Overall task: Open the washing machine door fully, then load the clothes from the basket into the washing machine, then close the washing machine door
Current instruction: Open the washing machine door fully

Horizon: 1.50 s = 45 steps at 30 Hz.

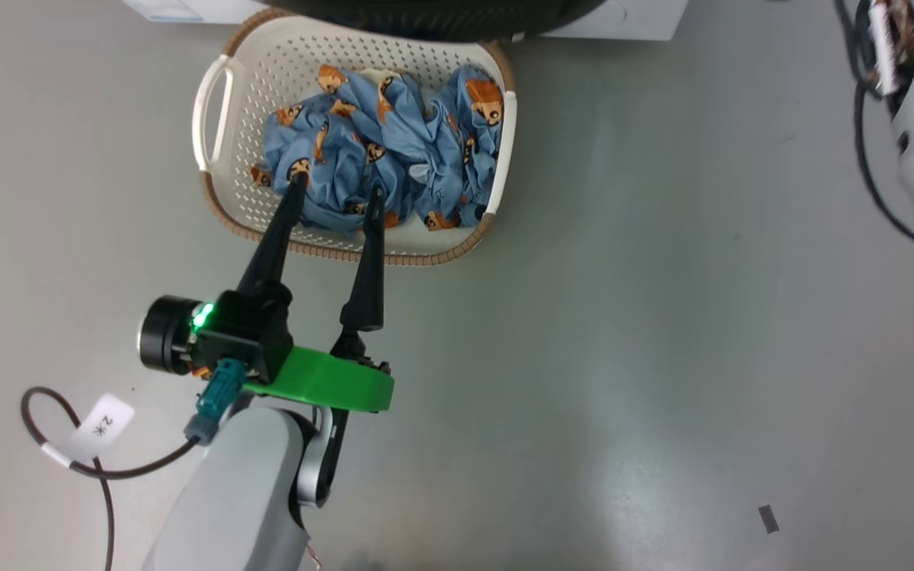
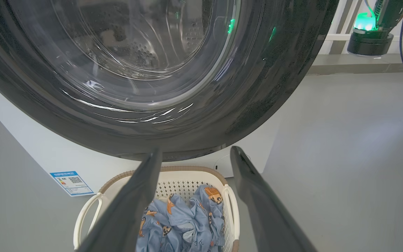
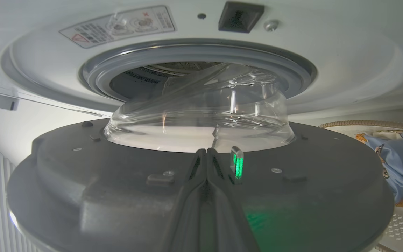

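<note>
Opening the door: left gripper (image 1: pixel 336 188) jaws wide apart, the clothes (image 1: pixel 393 151) well below its tips, in the basket (image 1: pixel 282 71); right gripper (image 3: pixel 206 151) jaws together, tips at the door's (image 3: pixel 82 182) inner face, seemingly pushing it open; next, swing it further open.

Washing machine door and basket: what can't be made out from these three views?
- Head view: the washing machine door is cut off by the top edge; its opening angle is unreadable there.
- Head view: how far the open left gripper is above the clothes is unclear.
- Left wrist view: its fingers hide the near part of the basket.
- Right wrist view: the door's glass bowl hides most of the drum.
</note>
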Tool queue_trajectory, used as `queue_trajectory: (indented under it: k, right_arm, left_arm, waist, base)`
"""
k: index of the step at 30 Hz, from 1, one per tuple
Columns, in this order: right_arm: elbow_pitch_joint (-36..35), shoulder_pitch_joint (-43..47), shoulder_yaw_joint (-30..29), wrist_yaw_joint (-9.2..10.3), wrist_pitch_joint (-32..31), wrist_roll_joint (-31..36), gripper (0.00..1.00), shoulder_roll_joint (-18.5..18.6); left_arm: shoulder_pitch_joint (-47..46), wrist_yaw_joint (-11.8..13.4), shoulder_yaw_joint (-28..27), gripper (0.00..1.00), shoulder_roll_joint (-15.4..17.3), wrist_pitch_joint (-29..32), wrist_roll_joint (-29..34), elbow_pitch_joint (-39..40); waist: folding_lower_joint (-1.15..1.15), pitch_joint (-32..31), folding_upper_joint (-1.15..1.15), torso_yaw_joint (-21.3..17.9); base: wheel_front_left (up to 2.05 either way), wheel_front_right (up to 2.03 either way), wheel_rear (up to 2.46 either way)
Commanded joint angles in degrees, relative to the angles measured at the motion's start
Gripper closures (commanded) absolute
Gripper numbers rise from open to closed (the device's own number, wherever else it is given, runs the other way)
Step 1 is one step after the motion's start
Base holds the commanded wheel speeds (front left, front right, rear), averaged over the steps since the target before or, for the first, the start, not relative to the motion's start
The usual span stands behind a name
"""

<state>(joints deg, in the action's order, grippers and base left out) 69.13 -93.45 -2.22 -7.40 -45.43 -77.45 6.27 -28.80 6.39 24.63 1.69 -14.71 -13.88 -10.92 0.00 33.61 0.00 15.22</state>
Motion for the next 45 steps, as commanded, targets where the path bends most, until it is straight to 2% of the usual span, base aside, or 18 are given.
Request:
queue_trajectory:
  k: [1,12,18,34,45]
  right_arm:
    - [-3.0,2.1,0.7,-0.09,-2.0,-0.7,1.0,-3.0]
    - [-11.4,11.7,1.8,-0.09,-7.2,-4.2,1.0,-3.3]
    - [-16.0,18.0,4.6,-0.09,-8.7,-8.2,1.0,-3.4]
    - [-23.5,30.7,17.8,-0.09,-6.2,-20.3,1.0,-3.4]
    - [-25.7,35.9,26.5,-0.09,-2.3,-28.2,1.0,-3.4]
  left_arm:
    - [0.0,0.5,-2.0,0.0,1.2,-0.3,0.2,0.9]
    - [1.5,0.1,-2.9,0.0,1.2,-0.3,0.9,0.3]
    - [3.0,-0.6,-3.5,0.0,1.2,-0.3,1.4,-0.6]
    - [7.0,-1.9,-4.5,0.0,1.2,-0.3,1.7,-2.5]
    - [8.5,-2.7,-4.5,0.0,1.2,-0.3,1.3,-2.6]
  waist:
    - [0.0,-0.7,0.0,-0.4]
    - [0.0,-3.6,0.0,-1.4]
    - [0.0,-6.1,0.0,-1.5]
    - [0.0,-13.0,0.0,-1.0]
    - [0.0,-15.8,0.0,0.5]
  base:
    - [0.0,0.0,0.0]
    - [0.0,0.0,0.0]
    - [0.0,0.0,0.0]
    - [0.0,0.0,0.0]
    - [0.0,0.0,0.0]
